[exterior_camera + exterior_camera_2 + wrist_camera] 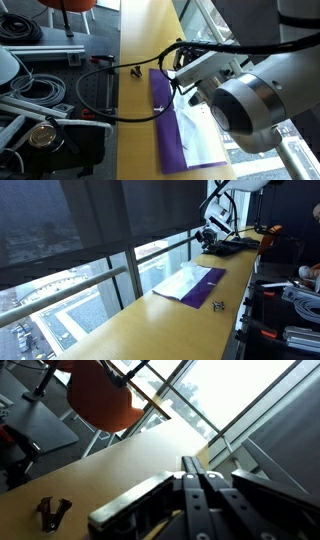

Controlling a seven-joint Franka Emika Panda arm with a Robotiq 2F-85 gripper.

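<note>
My gripper (195,460) is shut, its two black fingers pressed together with nothing visible between them. In both exterior views it (182,78) (210,237) hovers well above the far end of a purple mat (163,125) (203,281) that lies on the long wooden counter (140,40) (150,330). A white sheet (200,135) (180,280) lies on the mat. A small black staple remover (133,71) (218,305) (52,512) lies on the counter, apart from the gripper.
Black cables (110,100) run from the arm across the counter. An orange chair (100,400) stands beyond the counter. Coiled cables and gear (40,100) crowd a dark table beside the counter. Windows and a railing (90,270) run along the counter's other edge.
</note>
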